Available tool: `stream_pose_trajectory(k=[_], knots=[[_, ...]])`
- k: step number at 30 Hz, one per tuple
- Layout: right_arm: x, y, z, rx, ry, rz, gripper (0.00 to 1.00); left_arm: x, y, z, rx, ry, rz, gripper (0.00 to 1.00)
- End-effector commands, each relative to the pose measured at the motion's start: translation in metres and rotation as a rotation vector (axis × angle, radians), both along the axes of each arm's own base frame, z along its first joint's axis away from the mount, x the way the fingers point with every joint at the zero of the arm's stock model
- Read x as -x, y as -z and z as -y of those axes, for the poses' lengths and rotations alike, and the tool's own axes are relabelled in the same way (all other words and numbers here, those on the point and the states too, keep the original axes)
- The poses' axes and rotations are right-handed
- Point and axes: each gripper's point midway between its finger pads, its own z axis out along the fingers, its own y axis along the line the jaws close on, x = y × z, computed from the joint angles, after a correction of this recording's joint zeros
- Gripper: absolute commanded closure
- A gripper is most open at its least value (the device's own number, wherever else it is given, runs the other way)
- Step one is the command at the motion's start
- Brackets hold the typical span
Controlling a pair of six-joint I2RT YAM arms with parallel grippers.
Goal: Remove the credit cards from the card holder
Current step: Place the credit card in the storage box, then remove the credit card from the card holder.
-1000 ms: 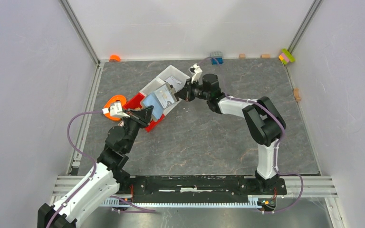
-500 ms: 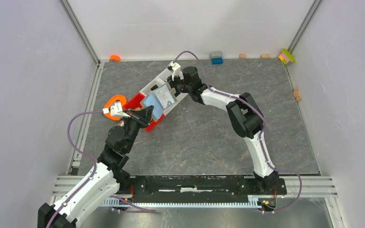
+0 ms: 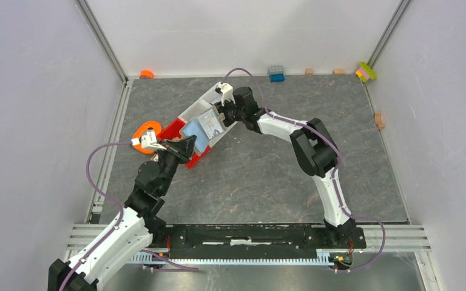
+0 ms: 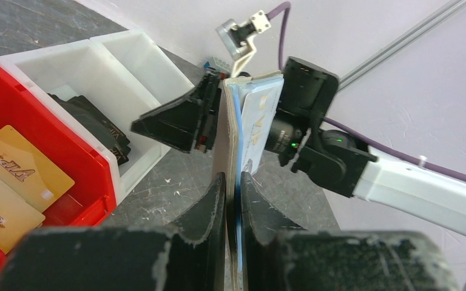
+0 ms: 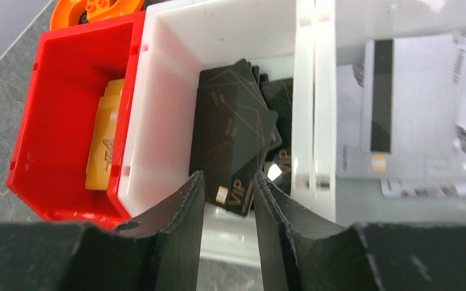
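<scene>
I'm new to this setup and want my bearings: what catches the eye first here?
The left gripper clamps the card holder face up, pale blue credit cards in it, with the right gripper close at its far end. Nearby sit a red bin of gold cards and a white bin of black cards.

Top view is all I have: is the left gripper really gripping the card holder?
Observer: Yes. The left wrist view shows the left gripper shut on the card holder, which is held flat with a blue card against its flap.
Operator: And the right gripper?
Observer: In its wrist view the right gripper is open, with nothing between the fingers.
Operator: What lies below it?
Observer: Black cards in a white bin.
</scene>
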Motion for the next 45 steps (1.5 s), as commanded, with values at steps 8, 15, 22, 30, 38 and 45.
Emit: stream_pose_trajectory(k=[8,15,22,30,38,45], knots=[[0.017,-0.132,0.076,-0.102,0.324,0.225,0.41,0.002,-0.022,0.001,0.035,0.015,0.079,0.98],[0.044,-0.143,0.174,-0.001,0.68,0.272,0.18,0.003,-0.023,0.01,0.029,0.057,0.078,0.98],[0.111,-0.127,0.245,-0.04,0.776,0.352,0.02,0.004,-0.022,0.024,0.009,0.13,0.074,0.89],[0.175,-0.113,0.209,-0.282,0.432,0.35,0.02,-0.002,-0.013,0.049,-0.013,0.238,0.045,0.89],[0.192,-0.113,0.209,-0.341,0.38,0.363,0.02,-0.001,-0.011,0.099,-0.016,0.49,0.022,0.98],[0.196,-0.115,0.203,-0.371,0.352,0.344,0.02,0.008,-0.015,0.138,0.049,0.73,0.022,0.98]])
